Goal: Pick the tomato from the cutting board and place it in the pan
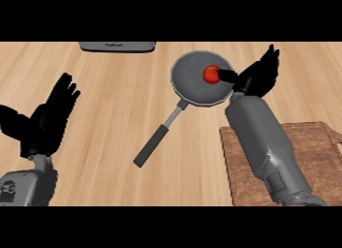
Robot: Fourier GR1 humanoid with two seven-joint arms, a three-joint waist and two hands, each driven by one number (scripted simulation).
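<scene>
Right hand (256, 77): fingers were spread straight, thumb tip against the tomato.
Small red round tomato (212, 73): lay just left of the thumb, inside the pan, its right edge hidden.
Dark grey round metal pan (188, 89): sat left of the hand.
Brown wooden cutting board (316, 155): lay behind the wrist, partly covered by the forearm.
Left hand (44, 118): rested open, far left.

The counter (116, 121) is pale wood, with its grain running front to back. A dark grey round pan (191, 85) lies on it at about one o'clock from the middle, and its long handle (155, 143) points away toward seven o'clock. A brown wooden cutting board (316, 160) lies flat at four o'clock (its right side runs to the view's edge). Near twelve o'clock, a flat grey object (117, 46) sits at the top, only partly shown.
</scene>
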